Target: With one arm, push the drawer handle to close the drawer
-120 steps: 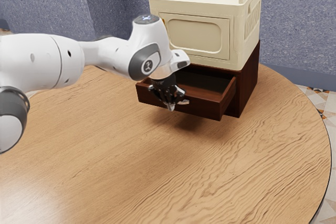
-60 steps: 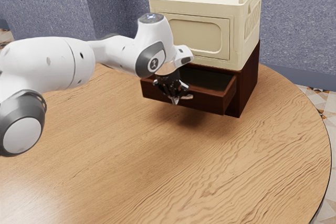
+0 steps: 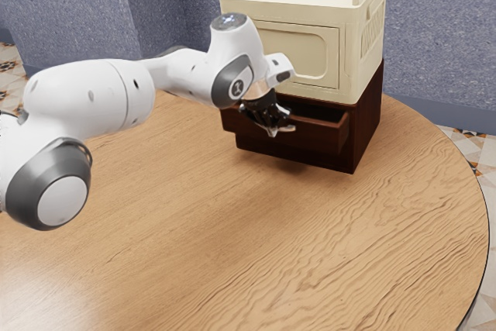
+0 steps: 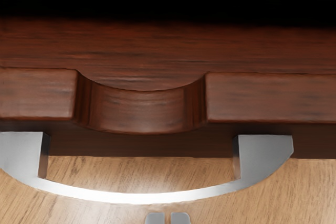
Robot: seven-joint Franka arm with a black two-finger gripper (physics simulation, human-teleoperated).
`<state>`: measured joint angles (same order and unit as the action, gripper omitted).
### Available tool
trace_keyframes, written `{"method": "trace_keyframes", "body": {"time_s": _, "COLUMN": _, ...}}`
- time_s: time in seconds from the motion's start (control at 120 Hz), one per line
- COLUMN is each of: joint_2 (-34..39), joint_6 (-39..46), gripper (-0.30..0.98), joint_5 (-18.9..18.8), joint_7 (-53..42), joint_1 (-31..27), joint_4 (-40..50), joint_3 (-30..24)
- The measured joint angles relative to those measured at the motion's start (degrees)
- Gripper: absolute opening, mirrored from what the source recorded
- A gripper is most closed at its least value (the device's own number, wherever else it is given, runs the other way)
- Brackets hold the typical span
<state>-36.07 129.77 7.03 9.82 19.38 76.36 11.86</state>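
My black gripper (image 3: 270, 129) is at the front of the dark red-brown drawer (image 3: 322, 136), which stands part of the way out of its cabinet (image 3: 366, 125). Beside the fingertips a bit of the silver handle (image 3: 287, 128) shows. In the wrist view the handle (image 4: 142, 198) bows outward from the drawer front (image 4: 268, 95), which has a scooped notch in its top edge. The two grey fingertips of the gripper (image 4: 167, 218) stand almost together just outside the middle of the bow, with nothing between them. Whether they touch the handle is hard to tell.
A cream box (image 3: 310, 5) with two top handles and a front panel rests on the cabinet. Around the cabinet spreads the round wooden table (image 3: 256, 253), with a blue-grey wall (image 3: 442, 36) behind.
The drawer has slid further into the cabinet, its front now closer to the cabinet's face. My gripper has moved the same way along with it, and the arm has reached further forward.
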Motion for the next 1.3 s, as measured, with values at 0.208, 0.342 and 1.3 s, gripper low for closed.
{"method": "trace_keyframes", "body": {"time_s": 0.208, "joint_2": -3.16, "joint_6": -0.06, "gripper": -0.10, "joint_5": -0.07, "joint_7": -0.50, "joint_1": -0.80, "joint_4": -4.50, "joint_3": -0.01}}
{"method": "trace_keyframes", "body": {"time_s": 0.342, "joint_2": -5.48, "joint_6": 0.05, "gripper": -0.10, "joint_5": -0.09, "joint_7": -0.79, "joint_1": -1.38, "joint_4": -7.39, "joint_3": -0.13}}
{"method": "trace_keyframes", "body": {"time_s": 1.3, "joint_2": -14.67, "joint_6": 2.74, "gripper": -0.10, "joint_5": -0.30, "joint_7": -3.34, "joint_1": -5.28, "joint_4": -20.31, "joint_3": -3.19}}
